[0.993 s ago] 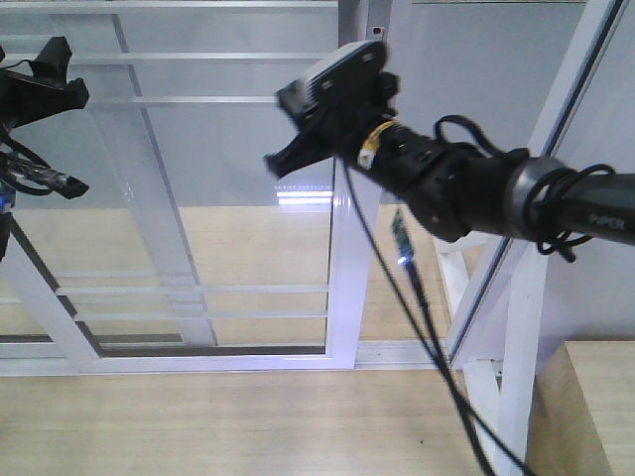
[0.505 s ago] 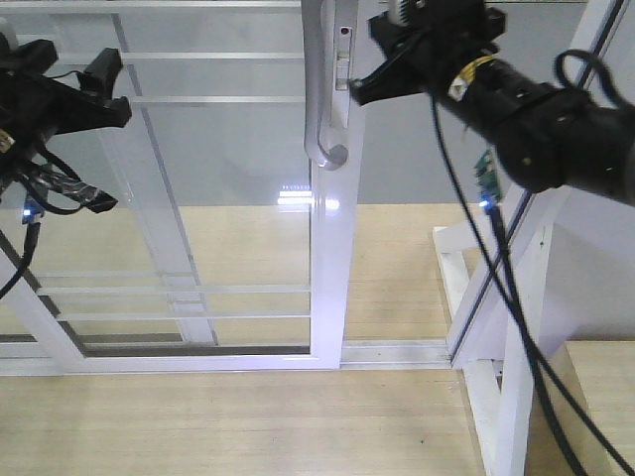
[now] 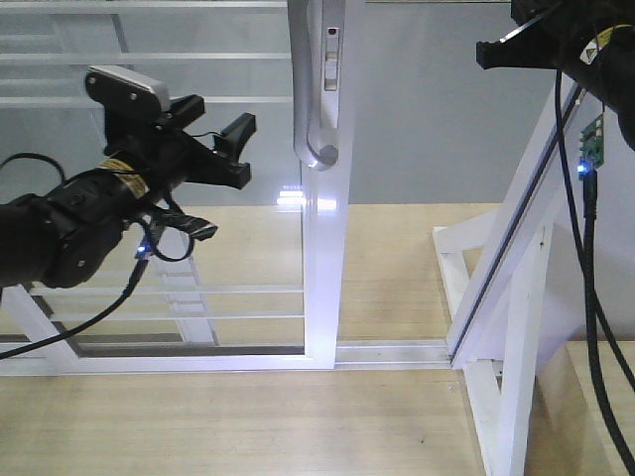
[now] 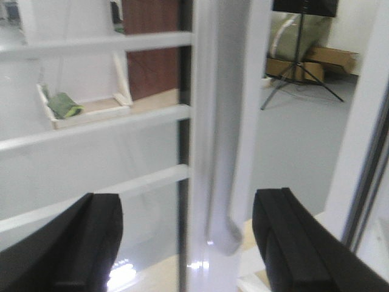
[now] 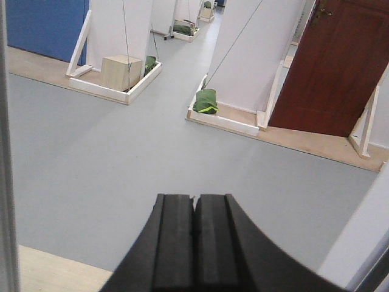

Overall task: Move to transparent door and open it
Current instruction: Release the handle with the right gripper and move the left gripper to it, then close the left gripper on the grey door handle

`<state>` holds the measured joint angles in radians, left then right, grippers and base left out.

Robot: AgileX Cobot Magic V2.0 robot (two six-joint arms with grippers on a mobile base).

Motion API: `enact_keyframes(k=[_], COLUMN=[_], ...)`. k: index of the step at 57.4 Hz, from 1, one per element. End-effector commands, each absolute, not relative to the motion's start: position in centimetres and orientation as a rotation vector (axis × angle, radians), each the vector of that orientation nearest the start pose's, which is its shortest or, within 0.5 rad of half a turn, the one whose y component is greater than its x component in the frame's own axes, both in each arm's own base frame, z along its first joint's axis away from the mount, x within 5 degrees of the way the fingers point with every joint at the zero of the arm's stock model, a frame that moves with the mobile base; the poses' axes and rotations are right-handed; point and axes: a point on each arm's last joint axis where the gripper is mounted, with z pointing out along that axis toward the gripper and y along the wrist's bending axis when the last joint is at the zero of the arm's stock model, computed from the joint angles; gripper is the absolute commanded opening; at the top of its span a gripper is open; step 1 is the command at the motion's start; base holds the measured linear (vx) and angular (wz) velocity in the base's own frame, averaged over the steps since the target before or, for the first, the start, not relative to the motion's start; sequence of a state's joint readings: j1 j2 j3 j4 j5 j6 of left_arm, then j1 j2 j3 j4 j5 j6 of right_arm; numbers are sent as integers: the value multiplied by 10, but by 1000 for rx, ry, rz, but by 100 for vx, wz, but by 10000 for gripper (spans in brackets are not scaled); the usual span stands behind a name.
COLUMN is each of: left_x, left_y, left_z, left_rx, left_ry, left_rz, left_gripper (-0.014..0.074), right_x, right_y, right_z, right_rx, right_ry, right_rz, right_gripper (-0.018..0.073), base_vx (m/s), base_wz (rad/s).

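Okay, status from my end. The transparent door [image 3: 322, 278] stands in its floor track [image 3: 397, 352]. The handle-side upright is about mid-frame in the front view and the glass runs off to the left. The pull handle [image 3: 305, 99] hangs on that upright, curling in at its lower end, with the lock plate [image 3: 331, 59] just beside it on the right. Thin horizontal bars [image 3: 198, 293] cross the glass low down, with more near the top.

The left fingers [image 3: 238, 127] are spread wide and hold nothing. In the front view they sit at handle height, left of the handle, with a visible gap to it. The left wrist cam shows the handle [image 4: 234, 152] and the door upright framed between the two finger pads [image 4: 91, 243], with the handle nearer the right-hand pad. I can't tell from that view how deep the handle sits, and I see no contact.

The right fingers [image 5: 176, 243] are pressed together on nothing. The right wrist cam looks past them at grey floor and a brown door [image 5: 331, 67]. In the front view they [image 3: 506, 50] sit in the top right corner, well apart from the handle and above the white triangular brace [image 3: 496, 297]. The wooden floor [image 3: 228, 416] lies along the near edge.
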<state>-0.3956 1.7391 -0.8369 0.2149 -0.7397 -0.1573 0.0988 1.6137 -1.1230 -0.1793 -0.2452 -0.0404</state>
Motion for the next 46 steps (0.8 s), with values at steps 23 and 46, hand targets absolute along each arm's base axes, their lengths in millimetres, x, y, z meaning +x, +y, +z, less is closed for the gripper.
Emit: enact_keyframes(k=[23, 46], left_x=[369, 392], left_y=[-189, -219], left_z=[263, 254], left_rx=[360, 380], left_ry=[1419, 1432], left_rz=[-506, -540], left_gripper=[556, 556], right_x=[315, 292], right_y=[35, 33], right_z=[337, 326], right_rx=[-324, -316], right_ry=[1505, 1509], right_rz=[-77, -66], right_gripper=[-3, -3], base_vx=[0, 0], base_wz=[0, 0])
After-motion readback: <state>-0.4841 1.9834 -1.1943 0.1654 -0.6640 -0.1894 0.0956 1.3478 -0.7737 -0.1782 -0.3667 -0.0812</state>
